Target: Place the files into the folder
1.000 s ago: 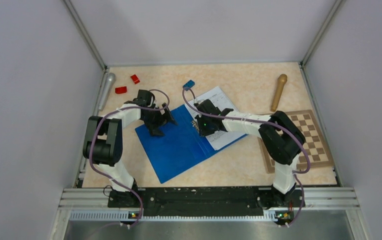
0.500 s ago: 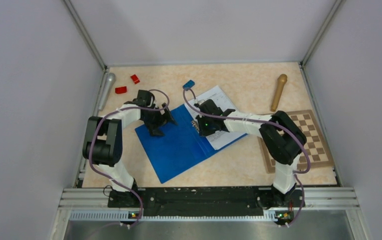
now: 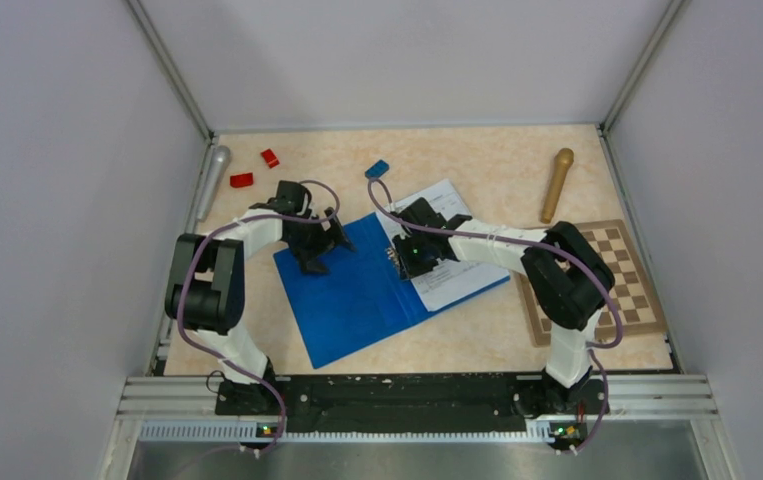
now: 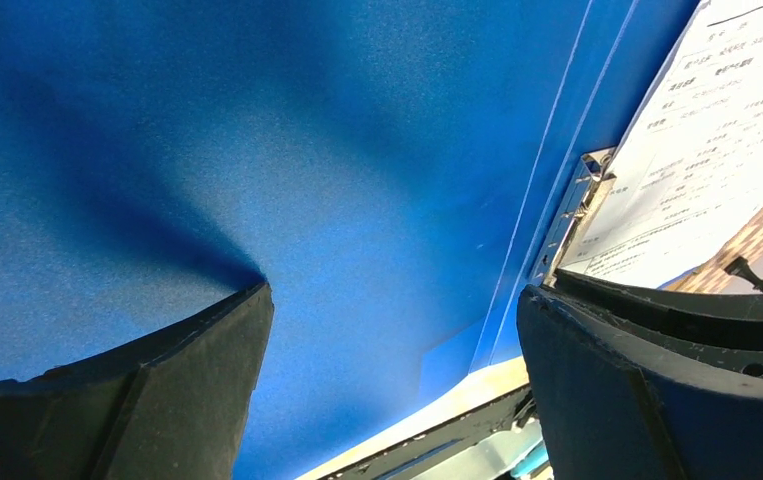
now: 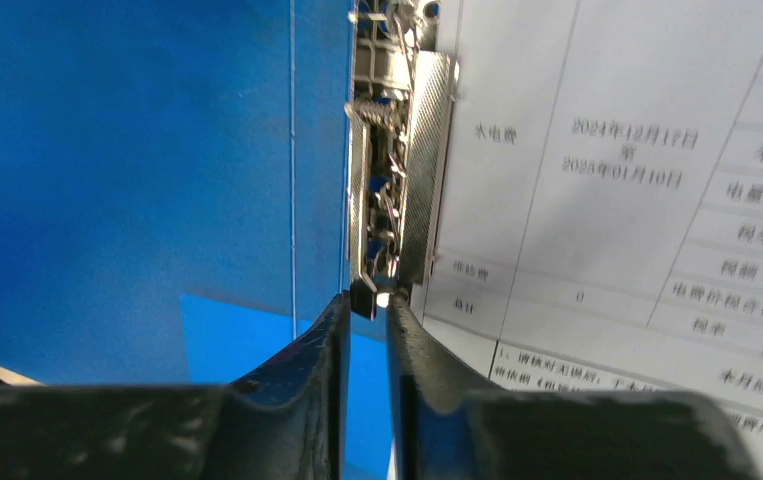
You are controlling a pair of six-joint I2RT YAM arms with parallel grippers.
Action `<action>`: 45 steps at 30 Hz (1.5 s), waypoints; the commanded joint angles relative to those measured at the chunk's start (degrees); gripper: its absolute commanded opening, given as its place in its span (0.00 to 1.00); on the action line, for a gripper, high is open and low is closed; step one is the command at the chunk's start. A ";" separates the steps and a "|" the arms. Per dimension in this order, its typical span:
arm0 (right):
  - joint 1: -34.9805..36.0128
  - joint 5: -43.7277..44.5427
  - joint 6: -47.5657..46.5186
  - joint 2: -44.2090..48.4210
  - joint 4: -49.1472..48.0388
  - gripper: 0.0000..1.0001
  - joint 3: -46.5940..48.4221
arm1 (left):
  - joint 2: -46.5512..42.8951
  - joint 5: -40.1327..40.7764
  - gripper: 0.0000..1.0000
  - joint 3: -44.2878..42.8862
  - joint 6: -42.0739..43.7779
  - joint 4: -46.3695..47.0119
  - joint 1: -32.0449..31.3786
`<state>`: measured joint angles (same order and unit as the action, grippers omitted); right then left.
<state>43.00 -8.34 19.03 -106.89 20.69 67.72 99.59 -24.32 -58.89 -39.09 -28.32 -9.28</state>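
The blue folder (image 3: 357, 290) lies open on the table, its inside face filling the left wrist view (image 4: 307, 150). The files (image 3: 457, 275), white sheets with printed tables, lie on its right half beside the metal clip (image 5: 412, 170). My left gripper (image 3: 309, 262) stands open, its tips down on the folder's left cover (image 4: 394, 295), with nothing between the fingers. My right gripper (image 3: 404, 262) is at the spine, its jaws opening slightly at the near end tab of the clip. The files (image 5: 637, 200) lie just right of those fingers.
Two red blocks (image 3: 242, 180) (image 3: 270, 157) and a silver cylinder (image 3: 212, 175) lie at the back left. A small blue block (image 3: 377, 168) sits behind the folder. A wooden handle (image 3: 557, 183) and a chessboard (image 3: 607, 280) are on the right, the board close to the files' edge.
The files have swung and slid toward the right front, still covering the folder's right edge. The folder shifted slightly with them. The left gripper stayed in place.
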 commanded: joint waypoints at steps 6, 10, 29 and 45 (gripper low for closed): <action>-0.20 2.29 -2.40 6.82 8.17 0.63 4.77 | -4.64 4.51 0.99 -3.00 3.54 -8.28 -0.04; -1.19 4.59 -3.39 9.49 10.02 0.74 8.56 | -8.84 5.63 0.99 -7.55 5.10 -13.01 -0.04; -17.98 6.40 -0.63 14.26 7.01 0.76 0.22 | -16.82 16.21 0.99 -5.05 3.28 -18.99 0.66; -28.43 5.29 -2.82 3.95 3.44 0.79 0.91 | -27.54 17.45 0.99 7.43 3.67 -19.07 8.92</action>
<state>14.44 -1.58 17.41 -100.01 25.85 65.98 72.07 -6.39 -55.40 -35.81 -48.69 -0.71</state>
